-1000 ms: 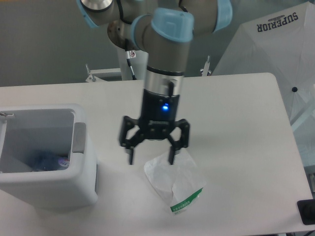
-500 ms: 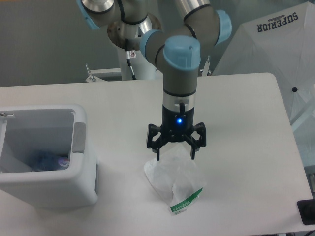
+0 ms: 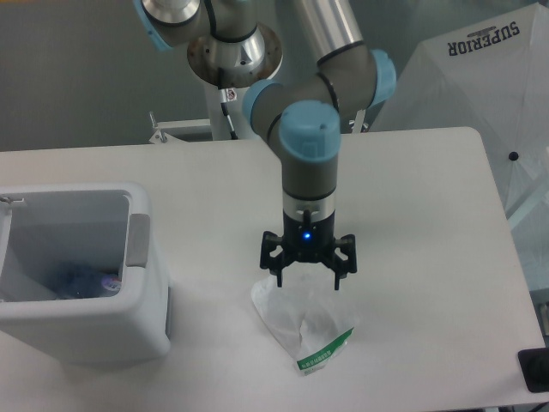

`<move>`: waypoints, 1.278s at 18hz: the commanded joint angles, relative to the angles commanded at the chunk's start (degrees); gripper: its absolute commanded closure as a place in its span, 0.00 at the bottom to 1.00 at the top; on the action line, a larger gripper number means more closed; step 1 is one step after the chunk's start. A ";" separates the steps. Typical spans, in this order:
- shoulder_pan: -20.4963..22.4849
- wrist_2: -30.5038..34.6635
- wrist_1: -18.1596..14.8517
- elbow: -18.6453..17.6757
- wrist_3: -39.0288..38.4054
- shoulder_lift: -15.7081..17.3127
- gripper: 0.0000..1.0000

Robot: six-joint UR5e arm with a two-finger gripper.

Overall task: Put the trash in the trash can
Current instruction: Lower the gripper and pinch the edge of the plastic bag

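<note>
Spreading black jaws above crinkled translucent bag (image 3: 302,322) on smooth table (image 3: 412,215)

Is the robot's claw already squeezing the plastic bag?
No, the gripper is open, its fingers spread over the upper end of the plastic bag, which lies flat on the table.
</note>
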 joint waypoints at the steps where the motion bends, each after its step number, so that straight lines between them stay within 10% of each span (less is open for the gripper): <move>1: -0.18 0.09 0.00 -0.53 1.33 -0.18 0.00; 23: -5.98 3.08 0.26 -2.47 5.56 -5.89 0.02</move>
